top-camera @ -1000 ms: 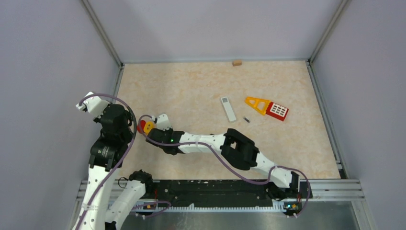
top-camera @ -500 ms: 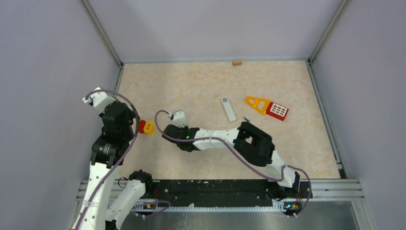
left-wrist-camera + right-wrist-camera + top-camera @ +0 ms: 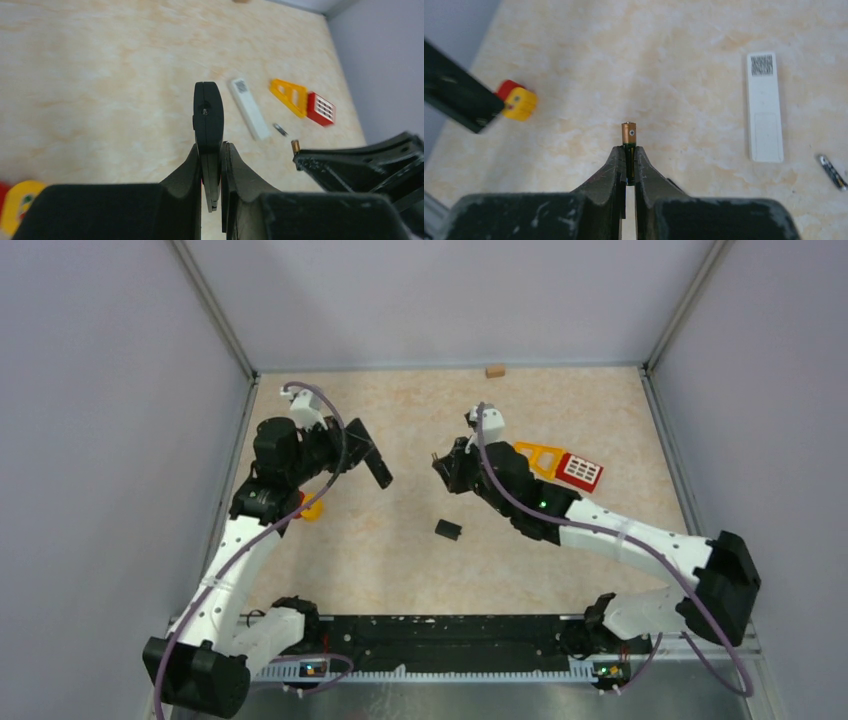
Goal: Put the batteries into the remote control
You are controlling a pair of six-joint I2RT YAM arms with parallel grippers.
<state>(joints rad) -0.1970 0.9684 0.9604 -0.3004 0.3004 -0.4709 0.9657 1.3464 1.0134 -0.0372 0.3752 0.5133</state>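
Left gripper [image 3: 212,151]: clenched on the black remote [image 3: 208,114]. The remote is pinched edge-on between the two fingers, and it lies across them, its ends sticking out to either side.

Right gripper [image 3: 628,151]: clenched on a battery [image 3: 629,135]. The battery stands crosswise to the fingers. Its copper-coloured end, marked with a plus, sticks out above the fingers; the lower part is hidden between the pads.

Top view: the two grippers face each other over the middle of the table [image 3: 400,410], left one on the left. One end of the black remote and the held battery are near one another but apart, not touching.

Small black piece [image 3: 448,530]: lies flat on the table, on the near side of the gap between the grippers, clear of both.

White remote [image 3: 765,107]: flat on the table, label end toward the far wall, untouched.

Loose battery [image 3: 833,172]: on the table just beside the near end of the white remote, not touching it, lying at a slant.

Yellow and red toy [image 3: 558,465]: to the right of the right gripper.

Red and yellow block [image 3: 518,101]: on the left side of the table, partly behind the left arm in the top view.

Wooden block [image 3: 494,370]: against the far wall
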